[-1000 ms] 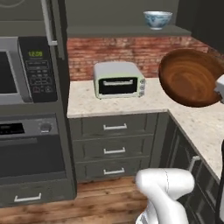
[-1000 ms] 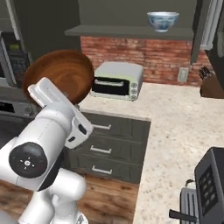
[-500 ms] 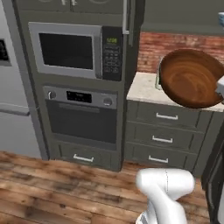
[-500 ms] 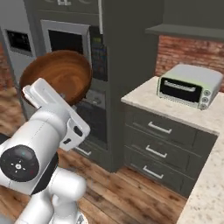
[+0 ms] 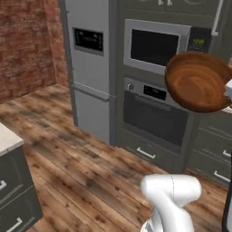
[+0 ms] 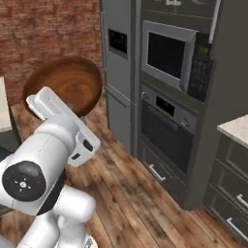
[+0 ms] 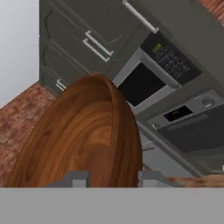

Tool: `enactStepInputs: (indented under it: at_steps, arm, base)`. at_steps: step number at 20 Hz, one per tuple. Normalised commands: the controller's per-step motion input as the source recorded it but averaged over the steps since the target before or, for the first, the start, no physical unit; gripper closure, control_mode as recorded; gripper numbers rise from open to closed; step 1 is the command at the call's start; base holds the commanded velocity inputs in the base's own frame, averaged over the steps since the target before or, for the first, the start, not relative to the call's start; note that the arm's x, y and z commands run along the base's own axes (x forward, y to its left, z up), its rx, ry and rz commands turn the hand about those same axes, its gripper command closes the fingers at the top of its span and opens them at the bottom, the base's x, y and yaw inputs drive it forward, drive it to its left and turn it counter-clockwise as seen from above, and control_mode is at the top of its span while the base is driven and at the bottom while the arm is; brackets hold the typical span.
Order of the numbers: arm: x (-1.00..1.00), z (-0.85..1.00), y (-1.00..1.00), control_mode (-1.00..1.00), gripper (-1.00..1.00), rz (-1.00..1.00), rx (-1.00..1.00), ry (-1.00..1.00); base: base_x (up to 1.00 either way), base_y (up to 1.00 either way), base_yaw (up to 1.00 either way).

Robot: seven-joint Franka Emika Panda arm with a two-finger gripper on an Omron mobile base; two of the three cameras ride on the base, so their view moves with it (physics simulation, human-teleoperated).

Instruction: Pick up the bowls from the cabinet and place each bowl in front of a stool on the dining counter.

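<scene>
Wooden bowl (image 7: pixel 87 135) rim sits clamped between the gripper (image 7: pixel 113 178) fingers, held aloft.

A home kitchen: built-in microwave (image 5: pixel 154 46) over wall oven (image 5: pixel 156 117), steel fridge (image 5: pixel 88 68), grey drawer units (image 6: pixel 230 193), brick wall (image 5: pixel 25 45), wood plank floor (image 5: pixel 77 167).
</scene>
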Motion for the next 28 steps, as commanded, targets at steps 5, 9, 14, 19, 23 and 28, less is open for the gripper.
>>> enactStepInputs:
  at_steps: [5, 9, 14, 19, 23, 28]
  arm:
    - [0.00, 0.00, 0.00, 1.00, 1.00, 0.00, 0.00, 0.00]
    - [0.00, 0.00, 0.00, 1.00, 1.00, 0.00, 0.00, 0.00]
    - [0.00, 0.00, 0.00, 1.00, 1.00, 0.00, 0.00, 0.00]
    - [0.00, 0.00, 0.00, 1.00, 1.00, 0.00, 0.00, 0.00]
    - [0.00, 0.00, 0.00, 1.00, 1.00, 0.00, 0.00, 0.00]
    - [0.00, 0.00, 0.00, 1.00, 1.00, 0.00, 0.00, 0.00]
  base:
    - [0.13, 0.58, 0.55]
    - [0.44, 0.19, 0.44]
    - [0.81, -0.56, 0.22]
    - [0.67, -0.72, 0.19]
    - [0.94, -0.13, 0.16]
    - [1.00, 0.37, 0.12]
